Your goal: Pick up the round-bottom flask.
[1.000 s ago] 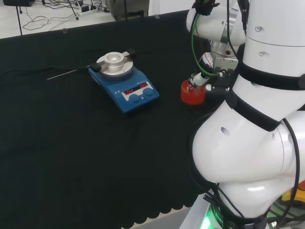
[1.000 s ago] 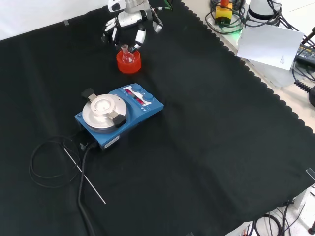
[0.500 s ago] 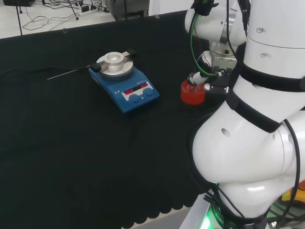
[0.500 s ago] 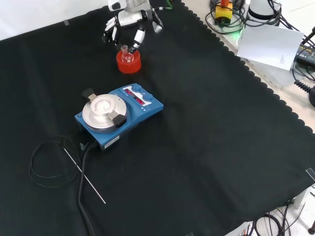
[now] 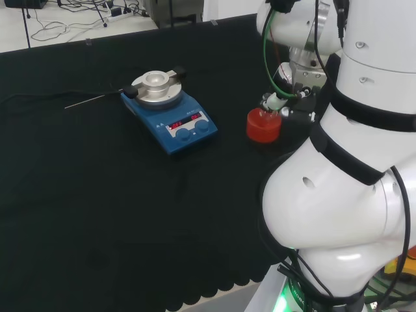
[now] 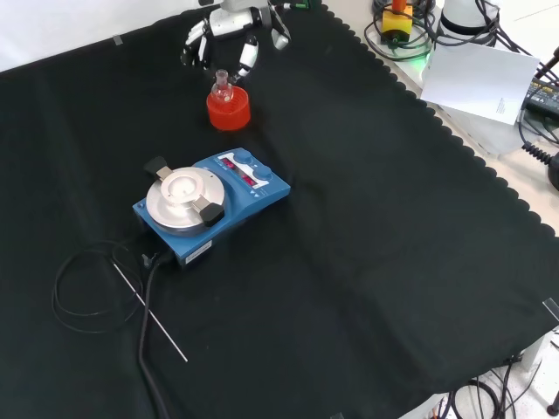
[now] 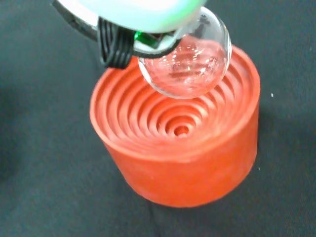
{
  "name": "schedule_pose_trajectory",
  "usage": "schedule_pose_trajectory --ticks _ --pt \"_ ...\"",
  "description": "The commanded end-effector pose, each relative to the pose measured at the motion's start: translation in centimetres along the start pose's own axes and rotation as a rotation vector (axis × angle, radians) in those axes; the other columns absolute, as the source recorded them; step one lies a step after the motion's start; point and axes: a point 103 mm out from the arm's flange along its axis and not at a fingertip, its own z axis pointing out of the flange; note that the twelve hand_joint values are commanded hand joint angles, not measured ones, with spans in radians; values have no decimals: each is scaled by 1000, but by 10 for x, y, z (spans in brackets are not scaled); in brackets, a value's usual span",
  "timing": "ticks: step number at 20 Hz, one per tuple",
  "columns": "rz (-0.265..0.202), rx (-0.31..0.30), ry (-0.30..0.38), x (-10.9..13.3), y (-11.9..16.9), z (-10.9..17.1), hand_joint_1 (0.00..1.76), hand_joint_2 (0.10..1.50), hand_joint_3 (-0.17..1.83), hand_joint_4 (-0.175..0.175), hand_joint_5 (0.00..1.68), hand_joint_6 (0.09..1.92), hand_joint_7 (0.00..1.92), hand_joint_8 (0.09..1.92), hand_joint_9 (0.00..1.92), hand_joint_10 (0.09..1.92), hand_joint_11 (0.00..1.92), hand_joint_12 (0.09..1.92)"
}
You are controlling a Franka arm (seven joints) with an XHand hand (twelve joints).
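Black cloth covers the whole bench (image 6: 376, 262), and up at the far end of the front view the hand (image 6: 229, 37) has its fingers curled round the neck of the round-bottom flask (image 6: 224, 85). The wrist view shows the clear glass bulb (image 7: 190, 61) hanging just above the ribbed hollow of the red stand (image 7: 180, 140), lifted clear of the rings, with the stand sitting on the cloth directly below. In the head view the stand (image 5: 262, 126) sits left of the arm's white links. Nearer the front camera rests a blue stirrer plate (image 6: 210, 202) with a round metal top and a lit red display, too small to read. A thin rod (image 6: 150, 313) and a black cable (image 6: 79, 292) lie beside it.
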Motion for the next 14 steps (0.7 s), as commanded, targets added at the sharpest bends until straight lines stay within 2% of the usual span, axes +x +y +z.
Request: schedule_pose_trajectory --ticks 1,3,6,9,14 --pt "5 -13 38 11 -17 -31 1155 629 794 -48 1189 884 354 648 577 598 351 1324" --pt "5 -21 42 17 -20 -41 1156 628 797 -51 1189 886 354 648 577 598 354 1325" --pt "-1 -21 49 26 -22 -52 1161 621 812 -75 1189 892 354 650 578 599 361 1323" --pt "-6 -17 68 38 -22 -61 1163 619 815 -82 1189 894 354 650 579 600 364 1323" --pt "-35 -2 56 62 -19 -72 1164 618 819 -90 1187 899 346 648 579 601 366 1323"
